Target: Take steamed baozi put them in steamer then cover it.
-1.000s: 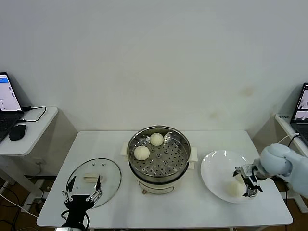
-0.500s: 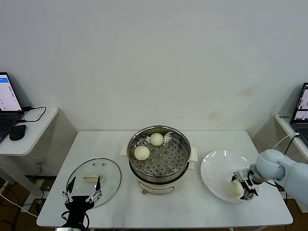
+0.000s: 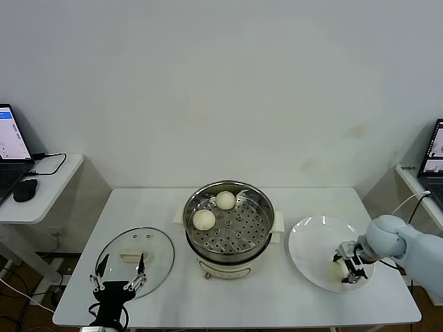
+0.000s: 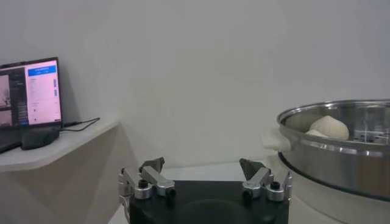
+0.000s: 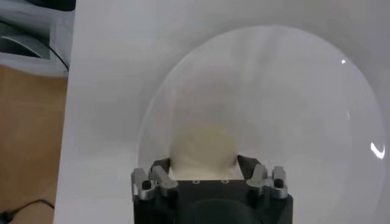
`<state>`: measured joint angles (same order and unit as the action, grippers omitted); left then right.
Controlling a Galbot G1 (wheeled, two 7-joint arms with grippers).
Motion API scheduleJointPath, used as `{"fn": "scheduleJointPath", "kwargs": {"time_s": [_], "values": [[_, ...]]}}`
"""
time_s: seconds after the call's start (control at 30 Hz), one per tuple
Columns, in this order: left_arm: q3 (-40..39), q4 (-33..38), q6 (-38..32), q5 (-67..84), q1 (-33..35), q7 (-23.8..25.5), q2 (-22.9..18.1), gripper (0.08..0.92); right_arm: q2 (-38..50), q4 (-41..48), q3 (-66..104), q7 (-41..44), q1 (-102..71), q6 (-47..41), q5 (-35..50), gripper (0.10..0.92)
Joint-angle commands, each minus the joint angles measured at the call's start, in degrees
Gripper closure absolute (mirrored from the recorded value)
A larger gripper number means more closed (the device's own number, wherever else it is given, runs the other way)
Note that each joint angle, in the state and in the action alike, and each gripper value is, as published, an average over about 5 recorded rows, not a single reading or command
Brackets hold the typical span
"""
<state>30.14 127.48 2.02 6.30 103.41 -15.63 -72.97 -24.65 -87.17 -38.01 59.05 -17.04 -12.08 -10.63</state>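
Observation:
The steel steamer (image 3: 257, 223) stands mid-table with two baozi (image 3: 203, 219) (image 3: 225, 200) on its perforated tray; its rim (image 4: 341, 152) and one baozi (image 4: 329, 126) also show in the left wrist view. The glass cover (image 3: 158, 250) lies flat on the table to the left. On the white plate (image 3: 311, 242) at the right lies another baozi (image 3: 336, 271) (image 5: 204, 143). My right gripper (image 3: 349, 266) (image 5: 203, 163) is down on the plate, its fingers (image 5: 159, 169) pressed against both sides of that bun. My left gripper (image 3: 118, 273) (image 4: 201, 165) hangs open at the cover's near edge, holding nothing.
A side table (image 3: 52, 181) at the left carries a laptop (image 3: 10, 149) and a mouse (image 3: 25, 189). A second laptop (image 3: 435, 160) sits on a stand at the far right. The plate lies close to the table's right front corner.
My right gripper has settled lower over the bun on the plate and its fingers have come together onto the bun's sides. The left arm has not moved.

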Motion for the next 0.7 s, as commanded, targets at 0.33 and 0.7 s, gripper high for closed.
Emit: {"fn": "scheduleJointPath", "kwargs": {"time_s": [0.33, 0.7], "values": [[-0.48, 0.27, 0.07, 0.04, -0.78, 0.04, 0.49, 0.177, 4.76, -4.34, -0.54, 1.25, 8.48, -1.22, 5.00, 0.456], [-0.70, 0.80, 0.18, 0.21, -1.26, 0.07, 1.50, 0.177, 3.59, -3.70, -8.33, 2.89, 35.08, -2.58, 16.95, 0.455]]}}
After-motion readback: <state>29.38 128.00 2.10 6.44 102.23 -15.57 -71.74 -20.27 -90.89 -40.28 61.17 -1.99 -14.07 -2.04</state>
